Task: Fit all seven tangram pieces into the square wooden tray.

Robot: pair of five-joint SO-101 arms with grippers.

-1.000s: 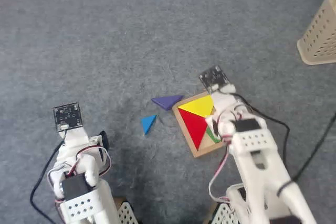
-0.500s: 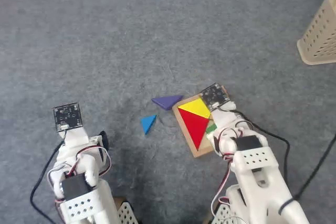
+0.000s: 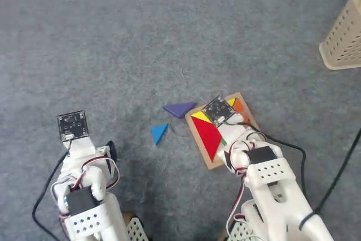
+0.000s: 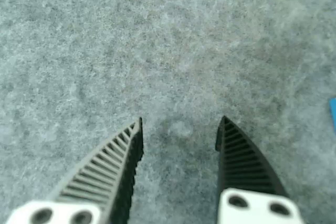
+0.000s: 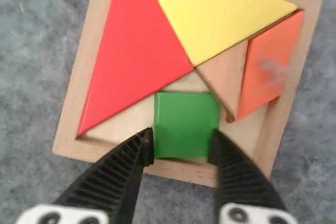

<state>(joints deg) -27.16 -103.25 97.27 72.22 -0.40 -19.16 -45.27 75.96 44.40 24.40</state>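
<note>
The right gripper [image 5: 181, 137] is down over the square wooden tray [image 5: 80, 77], its two black fingers [image 5: 131, 166] closed in against opposite sides of the green square [image 5: 186, 124]. The jaws stand only as wide as that piece, and both tips look to be touching its edges, so it is grasping the square. The square sits inside the tray, against the rim nearest the gripper, with its far edge just below the point where the red triangle [image 5: 131, 61] and the yellow triangle [image 5: 215, 9] meet. Those two big triangles lie flat side by side and fill most of the tray. An orange piece [image 5: 265, 66] lies along one side rim, next to the yellow one. Between it and the green square there is a pale wood-coloured triangle [image 5: 223, 80]; I cannot tell whether that is a piece or bare tray floor.

From above, the tray sits on the grey carpet [image 3: 141, 43] with the right arm [image 3: 265, 167] bent over it. A purple piece [image 3: 180, 109] lies on the carpet just beside the tray's corner, and a blue triangle [image 3: 159, 132] lies near it, apart from the tray.

The left gripper [image 4: 180, 124] is spread wide and holds nothing, hanging over bare carpet well apart from the tray. A beige slotted basket [image 3: 344, 38] stands at the far edge.
</note>
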